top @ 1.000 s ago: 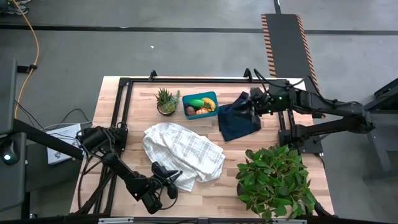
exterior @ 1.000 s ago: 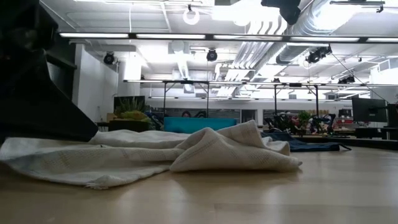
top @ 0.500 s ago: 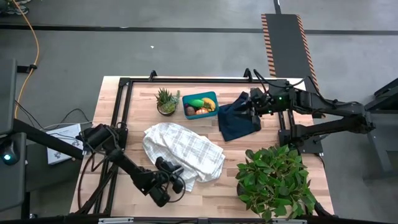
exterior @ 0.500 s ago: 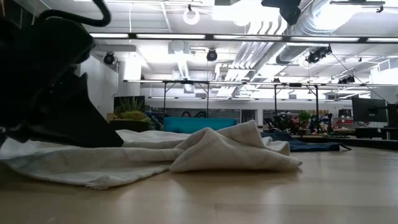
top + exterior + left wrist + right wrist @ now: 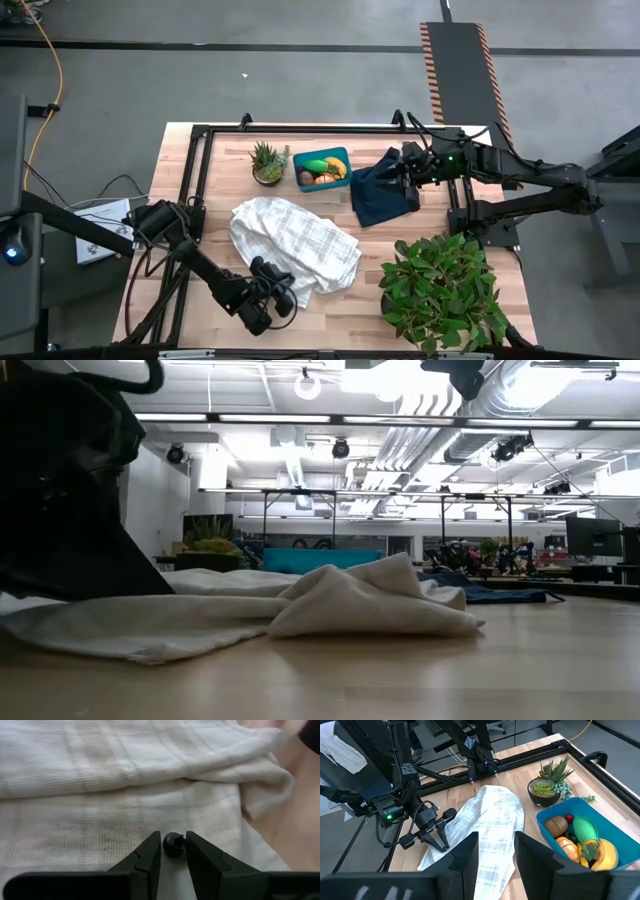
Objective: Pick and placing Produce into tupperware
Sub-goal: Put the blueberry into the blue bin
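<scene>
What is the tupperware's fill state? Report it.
Partly full: the open teal tupperware holds produce including banana, green and brown pieces.

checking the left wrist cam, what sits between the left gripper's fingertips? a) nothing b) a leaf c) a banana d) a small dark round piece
d, the left gripper has a small dark round piece between its fingertips, over the white cloth.

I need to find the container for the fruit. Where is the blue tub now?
In the high view the blue tub sits near the table's far edge, between the small potted plant on its left and the dark cloth on its right.
</scene>
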